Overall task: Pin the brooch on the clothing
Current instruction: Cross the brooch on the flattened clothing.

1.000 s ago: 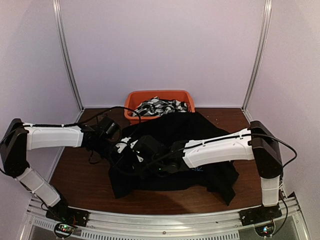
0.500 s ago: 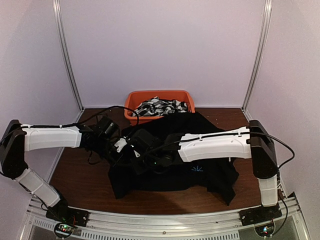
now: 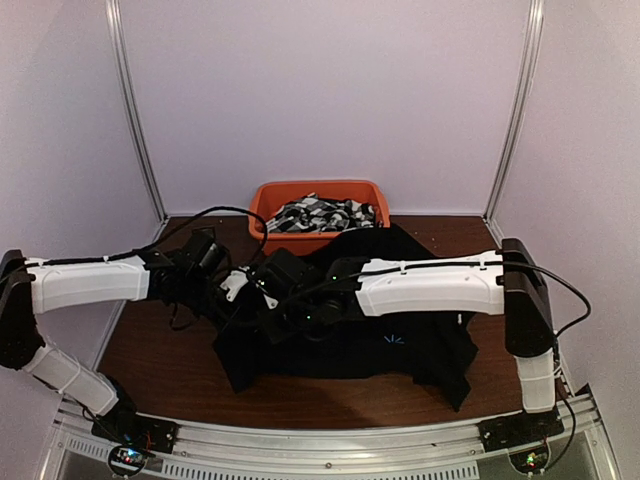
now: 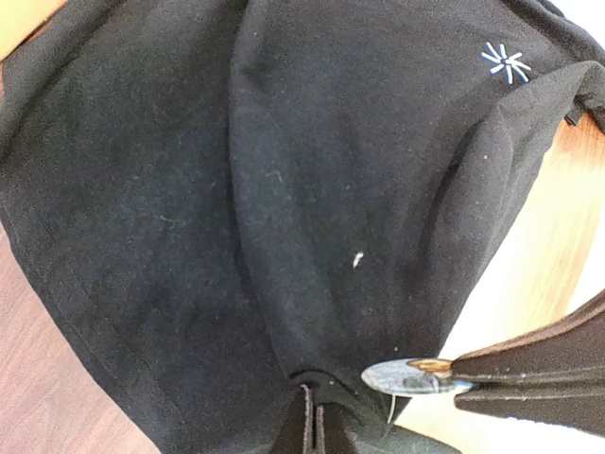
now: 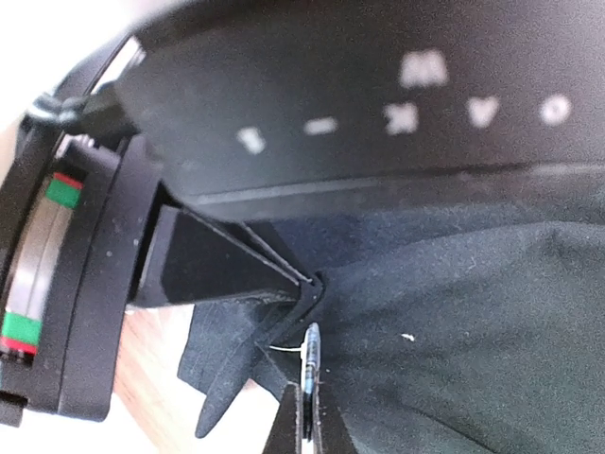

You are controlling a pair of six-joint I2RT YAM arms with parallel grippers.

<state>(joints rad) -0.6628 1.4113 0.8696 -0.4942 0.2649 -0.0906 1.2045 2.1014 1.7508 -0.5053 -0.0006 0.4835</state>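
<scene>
Soft even light, blurred wrist close-ups.

The left arm (image 3: 90, 283) reaches from the lower left of the overhead view toward the middle, its white forearm nearly level. The right arm (image 3: 430, 287) rises at the right edge, bends at the elbow and stretches left across the frame. Both wrists meet just left of centre. The left gripper (image 4: 312, 427) is pinched tight. The right gripper (image 5: 304, 426) is likewise closed, its tips just beside the left's.
</scene>
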